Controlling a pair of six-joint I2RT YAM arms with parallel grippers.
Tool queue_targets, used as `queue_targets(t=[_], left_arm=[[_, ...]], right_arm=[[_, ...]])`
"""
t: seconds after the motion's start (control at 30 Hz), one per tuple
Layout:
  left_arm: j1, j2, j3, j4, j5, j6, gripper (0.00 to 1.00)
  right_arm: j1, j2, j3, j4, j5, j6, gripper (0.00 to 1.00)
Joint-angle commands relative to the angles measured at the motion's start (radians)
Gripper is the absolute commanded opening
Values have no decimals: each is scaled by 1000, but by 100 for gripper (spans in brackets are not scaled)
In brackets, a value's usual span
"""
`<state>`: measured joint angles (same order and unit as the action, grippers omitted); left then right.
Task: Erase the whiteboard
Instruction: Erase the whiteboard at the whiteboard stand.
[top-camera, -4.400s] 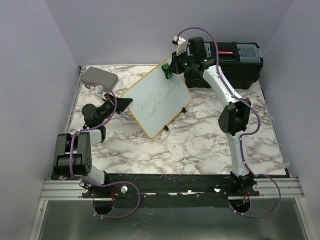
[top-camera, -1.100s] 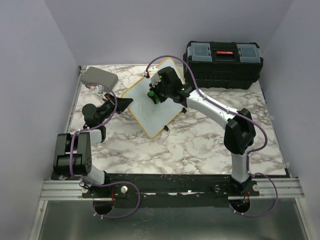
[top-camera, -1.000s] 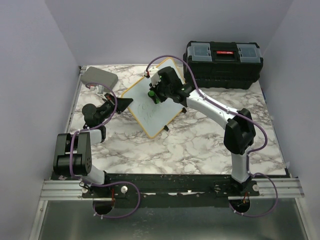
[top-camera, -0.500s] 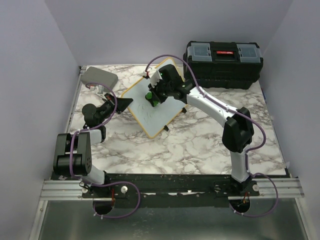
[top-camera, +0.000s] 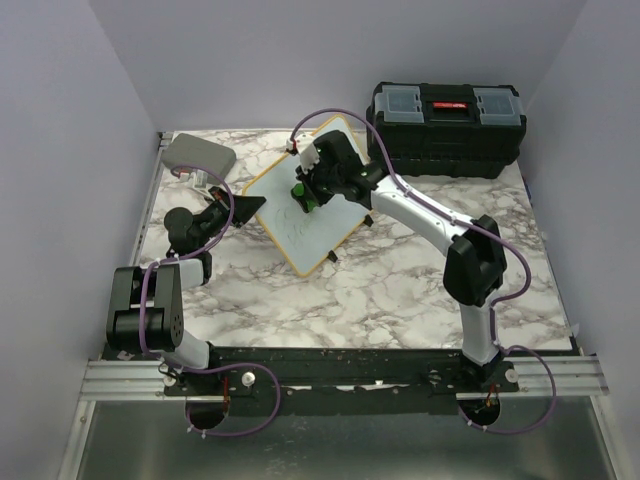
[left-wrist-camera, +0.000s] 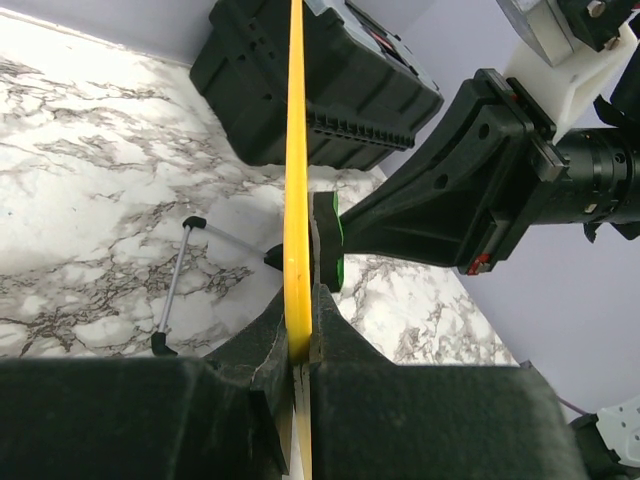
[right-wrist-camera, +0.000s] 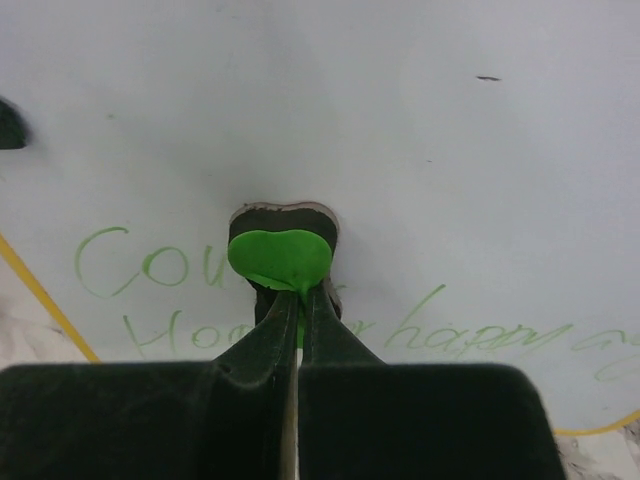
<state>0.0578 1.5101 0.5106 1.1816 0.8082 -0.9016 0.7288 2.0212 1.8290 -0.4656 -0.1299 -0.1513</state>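
Right wrist view, right gripper (right-wrist-camera: 297, 303) pinching green eraser (right-wrist-camera: 280, 256); pressed on whiteboard (right-wrist-camera: 450, 130)

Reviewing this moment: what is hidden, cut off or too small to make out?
Green writing on the whiteboard, right wrist view: middle covered by the green eraser and the right gripper; its end runs off the right edge.
Same writing, top view: too small to read.
Whiteboard face, left wrist view: seen edge-on in the left gripper, so nothing shows.
Small item beside the grey case, top view: too small to name.
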Motion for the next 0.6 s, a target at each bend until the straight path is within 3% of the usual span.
queue_targets(t=[0.0, 0.13, 0.37, 0.57], left_arm=[[-19, 7, 2, 27, 77, 14, 0], [-18, 5, 0, 27, 77, 15, 0], [-19, 7, 2, 28, 78, 13, 0], [-19, 15, 1, 39, 78, 9, 0]], right_arm=[[-28, 22, -2, 67, 197, -8, 1], [-28, 28, -10, 61, 197, -34, 1], [-28, 33, 1, -116, -122, -144, 1], [-26, 34, 15, -190, -117, -180, 1]])
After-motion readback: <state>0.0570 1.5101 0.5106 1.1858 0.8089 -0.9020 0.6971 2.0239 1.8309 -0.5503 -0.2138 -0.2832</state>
